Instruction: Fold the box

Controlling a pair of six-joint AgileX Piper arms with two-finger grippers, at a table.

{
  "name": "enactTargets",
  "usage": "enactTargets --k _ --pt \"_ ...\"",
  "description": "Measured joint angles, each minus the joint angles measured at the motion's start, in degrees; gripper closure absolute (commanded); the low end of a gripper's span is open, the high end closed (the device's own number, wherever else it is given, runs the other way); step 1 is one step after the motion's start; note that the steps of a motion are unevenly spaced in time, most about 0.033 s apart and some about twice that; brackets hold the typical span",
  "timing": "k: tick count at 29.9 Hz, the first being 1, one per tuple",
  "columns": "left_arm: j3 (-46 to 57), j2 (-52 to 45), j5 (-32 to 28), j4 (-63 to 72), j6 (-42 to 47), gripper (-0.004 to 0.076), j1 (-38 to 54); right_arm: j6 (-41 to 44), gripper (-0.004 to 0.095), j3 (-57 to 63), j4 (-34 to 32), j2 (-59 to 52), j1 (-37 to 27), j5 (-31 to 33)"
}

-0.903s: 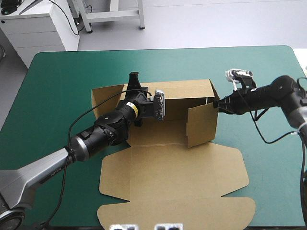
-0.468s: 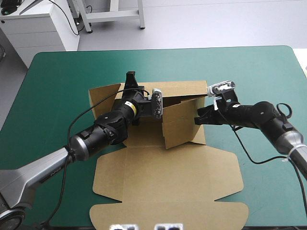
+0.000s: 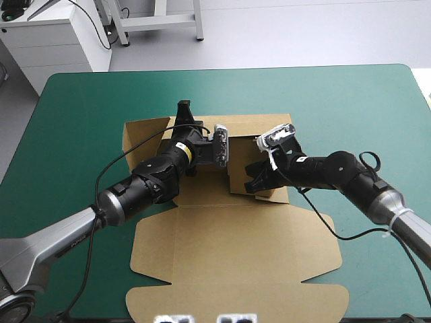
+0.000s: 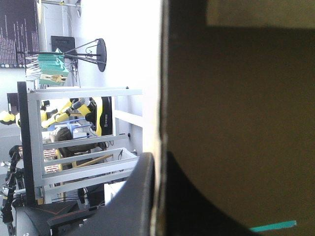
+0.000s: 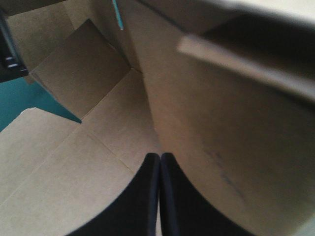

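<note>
High view: the brown box (image 3: 236, 242) lies at the middle of the teal-green surface (image 3: 87, 108), partly erected, with its lid (image 3: 236, 269) flat toward the near edge and its back wall (image 3: 249, 128) upright. The right side wall (image 3: 237, 168) is swung inward over the floor of the box. The left hand (image 3: 186, 118) sits at the back wall's top edge. The right hand (image 3: 256, 180) is inside the box, against the inward-swung wall. Left wrist view: the left hand (image 4: 157, 196) has one black finger on each face of a board edge and appears to be pinching the wall, though the far finger is in deep shadow. Right wrist view: the right hand (image 5: 160, 167) has its fingers pressed together with no board between them. It is held well above the box floor (image 5: 74, 172), just beside the wall panel (image 5: 206, 137), which suggests pushing rather than gripping. Handling, as a judgement: the board should be light, stiff within each panel and hinged only at its scored creases, so raised walls are likely to spring back once released. A light sheet may also slide on the cover unless one hand anchors it. The best hold is a thin pinch on a wall's free top edge near a corner, and pushes are best placed flat and close to the crease to avoid buckling a panel.
</note>
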State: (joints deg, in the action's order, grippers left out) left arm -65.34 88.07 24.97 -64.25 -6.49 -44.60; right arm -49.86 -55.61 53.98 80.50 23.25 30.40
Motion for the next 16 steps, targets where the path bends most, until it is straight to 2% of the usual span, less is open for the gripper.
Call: enactTargets --k 8,11,13,16 --pt "0.0 0.0 -0.04 0.0 -0.05 0.0732 0.0 -0.05 0.091 0.0 -0.03 -0.01 5.0 -0.53" --pt "0.0 0.0 -0.04 0.0 -0.05 0.0732 0.0 1.28 0.0904 0.0 -1.93 -0.01 5.6 -2.33" --pt "0.0 0.0 -0.04 0.0 -0.05 0.0732 0.0 4.23 0.0904 0.0 -5.26 -0.01 5.67 -4.27" --pt "0.0 0.0 -0.04 0.0 -0.05 0.0732 0.0 14.16 0.0904 0.0 -15.17 -0.01 5.67 -7.41"
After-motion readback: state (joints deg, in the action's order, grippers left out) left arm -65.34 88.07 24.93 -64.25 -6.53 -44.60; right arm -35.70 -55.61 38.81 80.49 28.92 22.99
